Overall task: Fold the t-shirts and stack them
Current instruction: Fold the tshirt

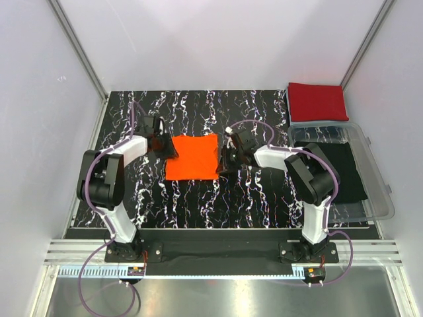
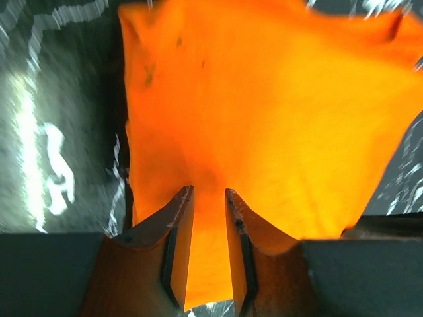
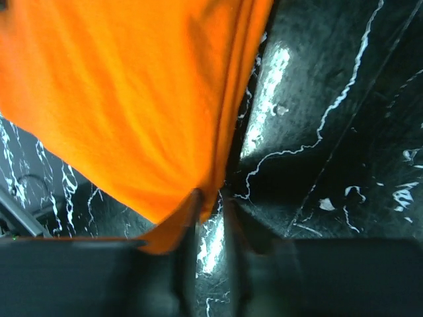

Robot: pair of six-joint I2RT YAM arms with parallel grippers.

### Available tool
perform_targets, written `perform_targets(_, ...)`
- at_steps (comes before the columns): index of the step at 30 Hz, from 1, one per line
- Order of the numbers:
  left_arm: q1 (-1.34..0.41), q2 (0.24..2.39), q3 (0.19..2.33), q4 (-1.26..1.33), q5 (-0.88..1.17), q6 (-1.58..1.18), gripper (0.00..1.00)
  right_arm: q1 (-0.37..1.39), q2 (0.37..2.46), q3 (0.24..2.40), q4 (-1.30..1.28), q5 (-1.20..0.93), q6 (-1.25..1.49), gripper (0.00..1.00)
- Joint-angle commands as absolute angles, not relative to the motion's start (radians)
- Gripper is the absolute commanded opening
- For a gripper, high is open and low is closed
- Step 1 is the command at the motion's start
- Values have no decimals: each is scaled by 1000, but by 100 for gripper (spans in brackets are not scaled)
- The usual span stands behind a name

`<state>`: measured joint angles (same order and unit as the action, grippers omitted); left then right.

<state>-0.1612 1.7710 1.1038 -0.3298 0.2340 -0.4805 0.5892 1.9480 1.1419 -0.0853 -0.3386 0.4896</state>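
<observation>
Orange t-shirt (image 1: pixel 192 157) unheld, 9 o'clock edge under left gripper (image 2: pixel 208 191), 3 o'clock edge at right gripper (image 3: pixel 211 197); red t-shirt (image 1: pixel 318 101) folded at 1 o'clock.

The orange t-shirt (image 1: pixel 192 157) lying beneath the left gripper's (image 2: pixel 208 193) smooth, faintly shiny dark fingers is soft matt cloth, as it is at the right gripper's (image 3: pixel 211 198) dull black tips. Under both hands the table (image 1: pixel 258 198) is glossy black with white marble veining, glaring beside the right fingers. Beyond the right hand, the red t-shirt (image 1: pixel 318 102) is matt cloth, the bin (image 1: pixel 378 178) clear shiny plastic.
</observation>
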Motion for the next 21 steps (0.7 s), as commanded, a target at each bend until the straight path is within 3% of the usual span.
perform_targets(1,-181,1761,1108,-293,209,-497,28,595,1924,1089,-68,-314,456,19)
perform_targets(4,-208,1785,1123,-311,193,-497,26,595,1922,1082,-67,-299,443,8)
perform_targets(8,-256,1755,1140,-370,91,-497,27,595,1872,1072,-80,-278,442,8)
perform_targets(10,-268,1740,1163,-403,52,-495,29,595,1821,1089,-136,-281,454,12)
perform_targets(11,-267,1723,1170,-406,49,-492,29,595,1806,1095,-156,-281,462,23)
perform_targets(13,-267,1710,1196,-407,25,-485,31,595,1766,1103,-170,-278,479,32)
perform_targets(15,-261,1724,1235,-407,11,-473,31,592,1764,1123,-169,-281,465,49)
perform_targets(17,-242,1773,1267,-405,26,-462,31,581,1805,1182,-175,-300,436,52)
perform_targets(21,-203,1871,1360,-408,92,-463,31,516,1911,1288,-179,-408,397,43)
